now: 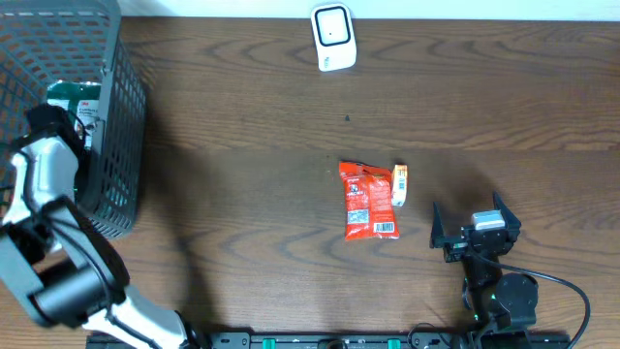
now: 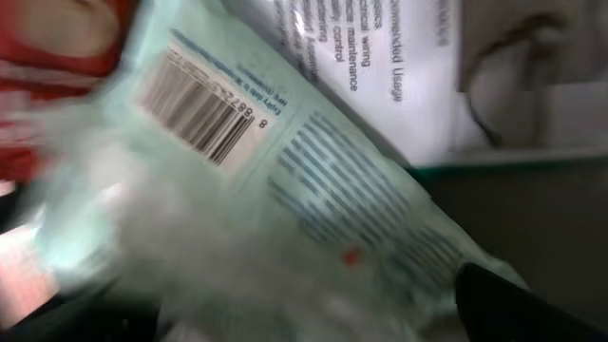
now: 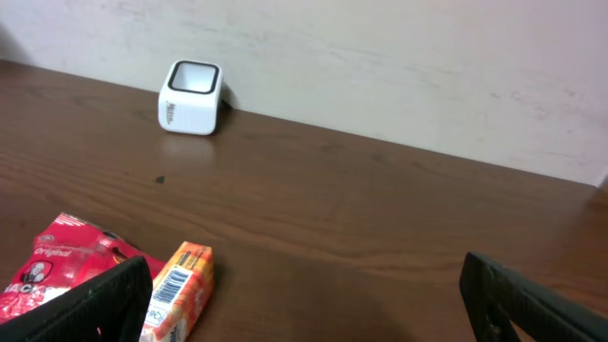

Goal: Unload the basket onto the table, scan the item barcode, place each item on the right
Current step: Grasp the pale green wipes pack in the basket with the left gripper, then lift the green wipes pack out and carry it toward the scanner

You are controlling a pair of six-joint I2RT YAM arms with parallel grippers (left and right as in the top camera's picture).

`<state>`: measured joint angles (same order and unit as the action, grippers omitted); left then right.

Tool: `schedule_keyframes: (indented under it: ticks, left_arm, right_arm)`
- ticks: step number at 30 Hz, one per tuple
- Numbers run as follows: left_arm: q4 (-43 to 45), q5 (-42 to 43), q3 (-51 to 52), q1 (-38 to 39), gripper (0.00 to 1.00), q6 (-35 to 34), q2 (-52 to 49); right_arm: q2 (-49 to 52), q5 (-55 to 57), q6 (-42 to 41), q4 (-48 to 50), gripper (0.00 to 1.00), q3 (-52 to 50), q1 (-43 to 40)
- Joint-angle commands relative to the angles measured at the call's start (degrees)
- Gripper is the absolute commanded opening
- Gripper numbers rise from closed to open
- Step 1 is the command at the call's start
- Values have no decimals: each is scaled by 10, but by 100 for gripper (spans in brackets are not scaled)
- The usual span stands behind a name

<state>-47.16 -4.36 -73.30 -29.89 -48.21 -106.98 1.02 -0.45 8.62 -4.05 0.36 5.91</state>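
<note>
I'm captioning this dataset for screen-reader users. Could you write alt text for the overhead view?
A red snack packet and a small orange box lie side by side on the wooden table, with a white barcode scanner at the far edge. The right gripper sits open near them; the left arm reaches into a grey mesh basket.

Dark wooden table (image 1: 242,97), white scanner (image 1: 333,37) at far edge, red packet (image 1: 369,202) beside orange box (image 1: 399,184), mesh basket (image 1: 121,126) left

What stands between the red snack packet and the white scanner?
Nothing visible: only bare brown wooden table separates the red snack packet and the white box-shaped scanner. The small orange carton lies beside it.
</note>
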Motion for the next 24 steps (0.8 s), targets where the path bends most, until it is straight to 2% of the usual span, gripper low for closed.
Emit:
schedule_keyframes:
  ticks: [1, 3, 4, 7, 9, 10, 17, 24]
  left_arm:
    - [15, -2, 4, -1, 98, -3, -52]
    - [18, -2, 4, -1, 98, -3, -73]
    - [17, -2, 4, -1, 94, -2, -84]
    - [16, -1, 3, -1, 60, 22, -82]
    - [16, -2, 3, -1, 45, 28, -73]
    - [16, -2, 3, -2, 42, 28, -68]
    - [12, -2, 3, -1, 42, 28, -7]
    - [15, -2, 3, -1, 41, 28, 114]
  right_arm:
    - [-3, -3, 7, -2, 99, 0, 2]
    - [-3, -3, 7, -2, 99, 0, 2]
    - [-3, -3, 7, -2, 99, 0, 2]
    - [-3, -3, 7, -2, 99, 0, 2]
    - [-3, -3, 7, -2, 99, 0, 2]
    - [-3, -3, 7, -2, 99, 0, 2]
    - [-3, -3, 7, -2, 99, 0, 2]
    - [-3, -3, 7, -2, 99, 0, 2]
